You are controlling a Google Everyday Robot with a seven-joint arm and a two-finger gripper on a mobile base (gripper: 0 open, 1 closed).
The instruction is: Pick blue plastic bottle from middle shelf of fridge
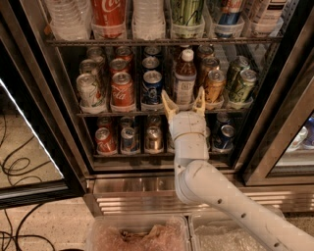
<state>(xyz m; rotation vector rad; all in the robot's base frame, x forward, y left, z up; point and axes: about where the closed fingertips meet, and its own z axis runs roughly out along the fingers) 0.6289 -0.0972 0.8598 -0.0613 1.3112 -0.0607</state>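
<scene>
- Progress: it's the reach-in stage, nothing grabbed yet. The end effector (182, 98) is up at the front edge of the middle shelf (130, 113) of the fridge (137, 188), spread wide, with a finger on either side of the bottle (185, 81) near its base.
- The bottle stands upright in its lane on that shelf – white cap, dark drink, pale label. It looks untouched as far as I can tell.
- Left to do, I'd say: push in a bit, close on the bottle, lift it and back out without clipping the neighbours.
- Labels, starting left: the silver can (88, 90) has green markings, but I can't read a name.
- The red can (121, 90) has white script that looks like Coke. The big red one (109, 12) on the rack above clearly reads Coca-Cola.
- The blue can (152, 88) sits just left of the bottle. Its logo is too vague to call.
- The bottle's label has print on it – unreadable.
- Further right are a gold can (214, 86) and then two green cans (240, 83), with no legible text on either.
</scene>
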